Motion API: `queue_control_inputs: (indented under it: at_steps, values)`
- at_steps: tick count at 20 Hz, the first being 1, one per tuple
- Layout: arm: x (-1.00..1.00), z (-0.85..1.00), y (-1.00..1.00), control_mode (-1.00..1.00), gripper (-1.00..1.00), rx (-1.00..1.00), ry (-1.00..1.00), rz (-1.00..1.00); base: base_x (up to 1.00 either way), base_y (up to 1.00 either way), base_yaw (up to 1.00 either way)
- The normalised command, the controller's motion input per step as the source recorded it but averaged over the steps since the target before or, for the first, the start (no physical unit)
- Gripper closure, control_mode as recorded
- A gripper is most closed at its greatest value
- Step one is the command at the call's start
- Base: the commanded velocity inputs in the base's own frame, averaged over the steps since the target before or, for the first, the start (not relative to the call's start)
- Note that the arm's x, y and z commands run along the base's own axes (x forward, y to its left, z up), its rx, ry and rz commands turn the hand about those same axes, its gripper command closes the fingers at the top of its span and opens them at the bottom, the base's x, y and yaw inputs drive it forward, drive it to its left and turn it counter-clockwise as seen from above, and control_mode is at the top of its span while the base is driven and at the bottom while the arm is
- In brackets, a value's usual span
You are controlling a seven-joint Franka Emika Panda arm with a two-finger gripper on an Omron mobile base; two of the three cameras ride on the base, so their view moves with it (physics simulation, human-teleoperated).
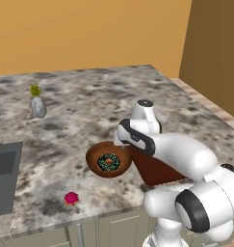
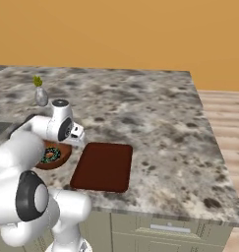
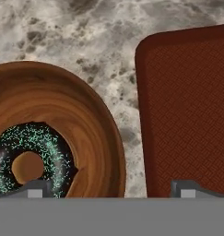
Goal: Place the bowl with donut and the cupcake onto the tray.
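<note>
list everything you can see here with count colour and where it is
bowl: one, brown wooden, on the counter just left of the tray, not on it
donut: one, dark icing with teal sprinkles, inside the bowl
tray: one, dark reddish-brown, flat near the counter's front edge, nothing on it
cupcake: one, bright pink top, near the counter's front edge, left of the bowl
vase: one, grey with a yellow-green sprig, further back on the counter
sink: one, grey basin, set into the counter at far left
counter: one, mottled grey stone
end effector: one, dark tips, open, above the bowl's rim and the gap beside the tray, holding nothing
</note>
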Motion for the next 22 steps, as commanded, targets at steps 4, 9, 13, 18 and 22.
queue_control_inputs:
  at_steps: [4, 9, 13, 18, 22]
  values:
    - [0.2, -0.52, 0.0, -1.0, -1.0, 0.0, 0.04, 0.0, 0.0, 0.0, 0.0]
    - [0.03, -0.51, 0.0, -1.0, -1.0, 0.0, 0.01, 0.0, 0.0, 0.0, 0.0]
    - [0.0, -0.37, 0.0, -1.0, -1.0, 0.0, 0.0, 0.0, 0.0, 0.0, 0.0]
    - [0.0, -0.18, 0.0, -1.0, -1.0, 0.0, 0.0, 0.0, 0.0, 0.0, 0.0]
    - [0.0, 0.0, 0.0, -1.0, 1.0, 0.0, 0.0, 0.0, 0.0, 0.0, 0.0]
